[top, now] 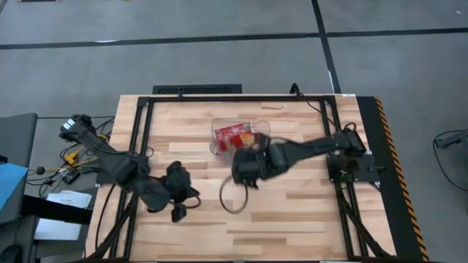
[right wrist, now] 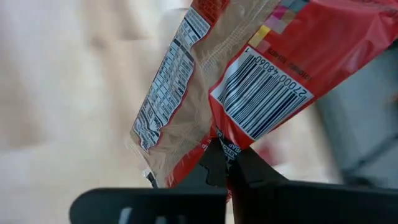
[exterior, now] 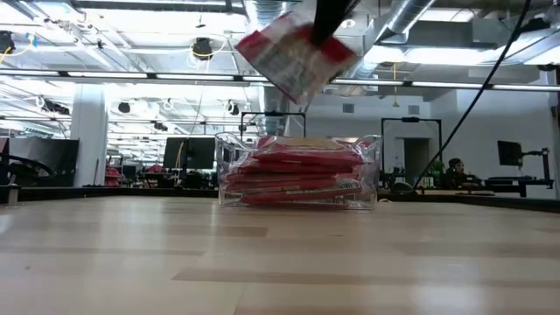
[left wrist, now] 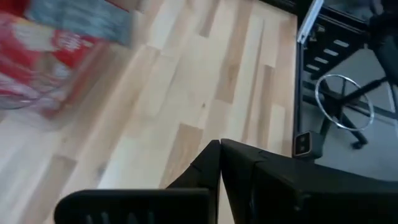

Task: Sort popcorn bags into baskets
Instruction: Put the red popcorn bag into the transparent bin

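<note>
1. Closest to the lens on the right wrist, the right claw [right wrist: 225, 163] has its two dark fingers pinched on the lower edge of a popcorn bag [right wrist: 249, 74], so the bag stands up out of the claw with its barcode and nutrition panel facing the camera.
2. From desk height that same held bag [exterior: 296, 54] hangs tilted in the air, above the clear basket [exterior: 372, 171] and a little off toward one end of it, touching neither the basket nor the desk [exterior: 280, 262].
3. The basket sits on the desk with a stack of red popcorn bags [exterior: 297, 175] lying flat inside, filling most of its height.
4. From overhead the right arm reaches in from its side of the desk, its claw [top: 245, 166] just beside the basket's [top: 262, 128] near edge.
5. The left claw [top: 178, 212] is high over the desk on its own side, well apart from the basket; in its wrist camera its fingers [left wrist: 205, 168] are pressed together on nothing.
6. A cable loop [top: 232, 196] hangs below the right wrist.
</note>
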Tool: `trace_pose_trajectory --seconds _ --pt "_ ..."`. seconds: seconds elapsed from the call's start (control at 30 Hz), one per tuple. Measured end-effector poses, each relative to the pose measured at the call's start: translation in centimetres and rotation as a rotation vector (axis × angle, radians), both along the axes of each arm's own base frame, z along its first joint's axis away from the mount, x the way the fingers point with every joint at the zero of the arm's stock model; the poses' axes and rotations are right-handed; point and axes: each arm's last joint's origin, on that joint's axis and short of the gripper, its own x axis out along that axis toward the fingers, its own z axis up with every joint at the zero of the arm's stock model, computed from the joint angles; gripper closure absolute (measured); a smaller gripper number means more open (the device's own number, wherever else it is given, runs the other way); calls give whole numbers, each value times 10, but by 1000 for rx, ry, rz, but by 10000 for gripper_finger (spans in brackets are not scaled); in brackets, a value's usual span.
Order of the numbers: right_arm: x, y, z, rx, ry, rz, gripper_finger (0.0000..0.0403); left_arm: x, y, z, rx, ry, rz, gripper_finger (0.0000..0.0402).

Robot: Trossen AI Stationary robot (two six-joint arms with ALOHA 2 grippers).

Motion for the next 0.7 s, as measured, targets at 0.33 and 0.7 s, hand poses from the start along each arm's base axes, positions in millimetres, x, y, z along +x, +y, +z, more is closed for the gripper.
trace_pose_trajectory --seconds 0.33,0.7 --pt "9 -47 0 -436 309 186 397 -25 1 -2 46 62 67 401" --pt "37 -42 -66 -704 736 334 396 -30 1 -5 82 89 77 401"
